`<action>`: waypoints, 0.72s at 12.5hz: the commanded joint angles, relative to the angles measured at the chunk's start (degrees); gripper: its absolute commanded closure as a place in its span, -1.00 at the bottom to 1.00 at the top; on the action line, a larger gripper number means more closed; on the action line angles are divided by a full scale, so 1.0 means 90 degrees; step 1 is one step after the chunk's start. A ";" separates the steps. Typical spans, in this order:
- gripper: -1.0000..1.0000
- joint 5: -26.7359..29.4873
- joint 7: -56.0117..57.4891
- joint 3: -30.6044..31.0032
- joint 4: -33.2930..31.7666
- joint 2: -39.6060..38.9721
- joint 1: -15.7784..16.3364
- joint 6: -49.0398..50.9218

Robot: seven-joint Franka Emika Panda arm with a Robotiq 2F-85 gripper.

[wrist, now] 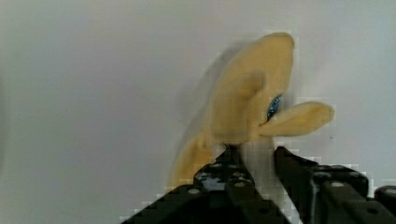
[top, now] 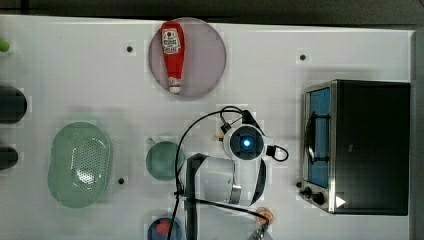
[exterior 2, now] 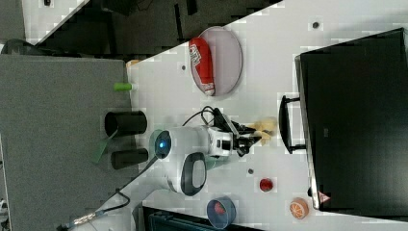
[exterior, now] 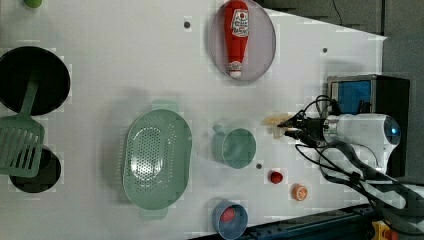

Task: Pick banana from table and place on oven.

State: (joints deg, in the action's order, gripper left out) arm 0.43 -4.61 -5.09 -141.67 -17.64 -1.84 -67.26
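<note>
Going left to right across the left view: a black pan (exterior: 32,80) with a green spatula (exterior: 20,142) lying over it sits at the table's (exterior: 110,60) far edge, then a pale green colander (exterior: 157,159), then a green cup (exterior: 236,147). Above the cup in the left view, a ketchup bottle (exterior: 236,37) lies on a round grey plate (exterior: 265,45). Lower down there is a blue bowl (exterior: 230,220), a small red ball (exterior: 276,177) and an orange slice (exterior: 300,192).

Now the action: the banana (exterior: 275,121) lies on the table between the cup and the oven (exterior: 380,100), and the gripper (exterior: 292,126) is right down on it. In the wrist view the two black fingers (wrist: 224,172) stand close together with the banana's (wrist: 252,102) whitish end between them, peel strips splaying out beyond; they look pinched onto it, with only a narrow gap. The banana rests on the white surface, not raised. The oven stands at the left view's right, just past the arm's white wrist.
</note>
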 commanded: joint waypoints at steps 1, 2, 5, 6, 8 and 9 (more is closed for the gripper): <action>0.49 -0.0106 -0.0011 0.0007 0.0283 0.1107 0.0042 0.0254; 0.49 -0.0106 -0.0011 0.0026 0.0416 0.1489 0.0050 0.0745; 0.49 -0.0105 -0.0011 0.0006 0.1150 0.2398 0.0046 0.2862; 0.49 -0.0105 -0.0003 -0.0032 0.1473 0.2587 0.0038 0.3542; 0.49 -0.0105 0.0234 -0.0184 0.2133 0.2830 0.0020 0.4671; 0.49 -0.0106 0.0520 -0.0317 0.2422 0.2870 -0.0006 0.5057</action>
State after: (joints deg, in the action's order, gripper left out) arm 0.00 -3.00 -6.26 -120.19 9.53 -1.32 -22.80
